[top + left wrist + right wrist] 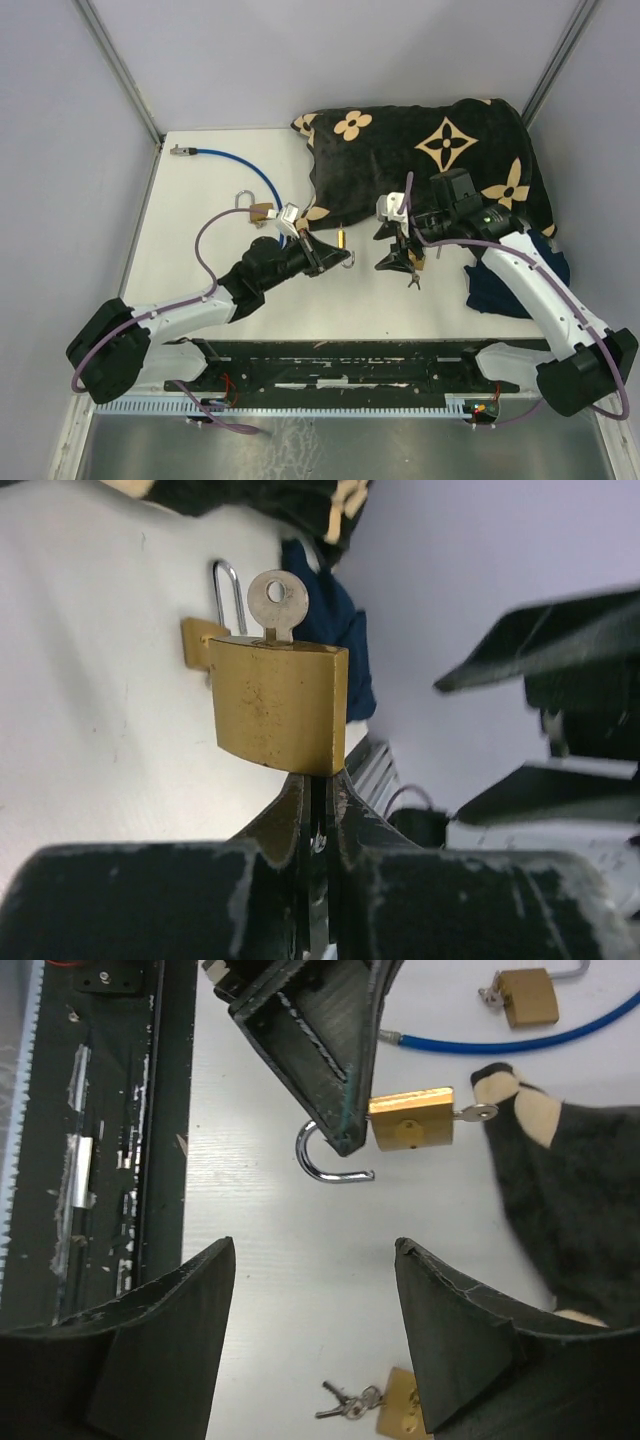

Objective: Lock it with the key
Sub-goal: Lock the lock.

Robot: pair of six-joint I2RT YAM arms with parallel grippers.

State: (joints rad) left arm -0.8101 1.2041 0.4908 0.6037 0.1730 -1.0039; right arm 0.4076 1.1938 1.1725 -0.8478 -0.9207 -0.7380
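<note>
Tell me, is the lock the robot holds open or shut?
Open. On the padlock, one end of the shackle hangs free outside the body.

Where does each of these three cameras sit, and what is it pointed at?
Top external: above and behind the arms, looking down on the table; left arm and right arm both show.
Left wrist: on the left arm, looking along the shut left fingers at the padlock they hold, key inserted.
Right wrist: on the right arm, looking down at the table between the open right fingers.
Shared: both wrist views show that padlock; the right wrist view shows the left fingers gripping it.
</note>
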